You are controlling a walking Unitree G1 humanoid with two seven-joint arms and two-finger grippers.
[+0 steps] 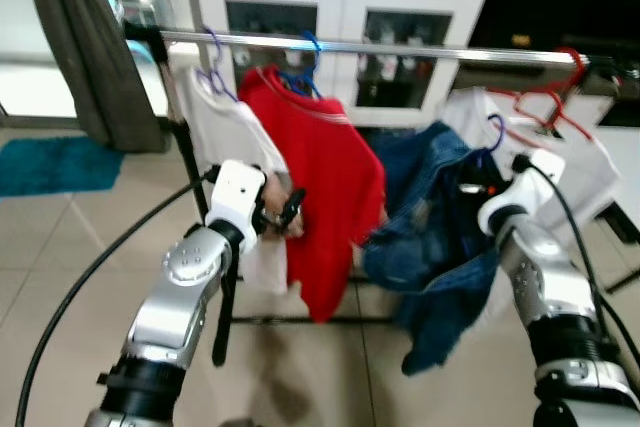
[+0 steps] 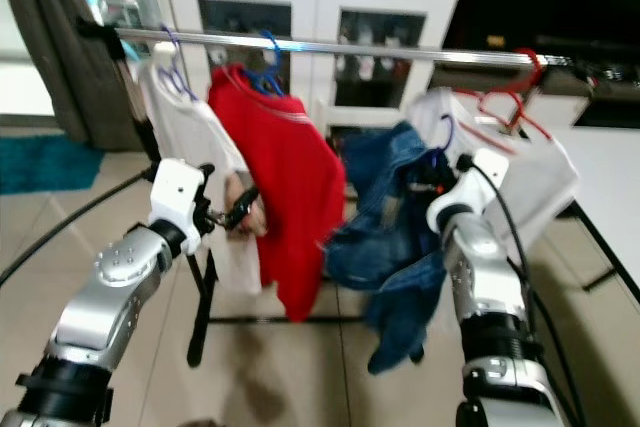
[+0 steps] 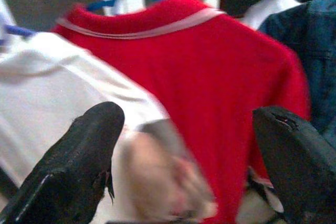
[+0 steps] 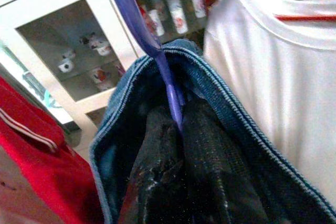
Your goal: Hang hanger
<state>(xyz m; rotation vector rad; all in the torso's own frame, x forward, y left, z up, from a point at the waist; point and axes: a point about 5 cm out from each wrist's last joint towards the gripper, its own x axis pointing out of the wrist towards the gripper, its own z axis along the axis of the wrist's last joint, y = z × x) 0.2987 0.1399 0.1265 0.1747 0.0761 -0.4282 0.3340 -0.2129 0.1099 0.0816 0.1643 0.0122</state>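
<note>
1. Big white cabinet point(image 1: 340, 7) with glass doors at the back, mugs on its shelves, a grey curtain point(image 1: 85, 47) off to the robot's left.
2. In front of it, a clothes rack with a chrome rail point(image 1: 400, 47) running across.
3. On the rail: a white shirt point(image 1: 225, 127) on a purple hanger, a red polo point(image 1: 325, 187) on a blue hanger point(image 1: 305, 72), and further right a white tee point(image 1: 585, 172) on a red hanger point(image 1: 545, 102).
4. The denim jacket point(image 1: 430, 217) droops between the red polo and the white tee, held up below the rail, not hooked on it.
5. Right gripper point(image 4: 181, 182) is pinched tight on the purple hanger point(image 4: 139, 24) at the jacket's collar, hook pointing up.
6. Left gripper point(image 3: 186, 153) sits at the white shirt's sleeve, right where it meets the red polo. Fingers point(image 3: 84, 156) spread wide, nothing held.
7. A black cable point(image 1: 90, 277) curves over the tiled floor.
</note>
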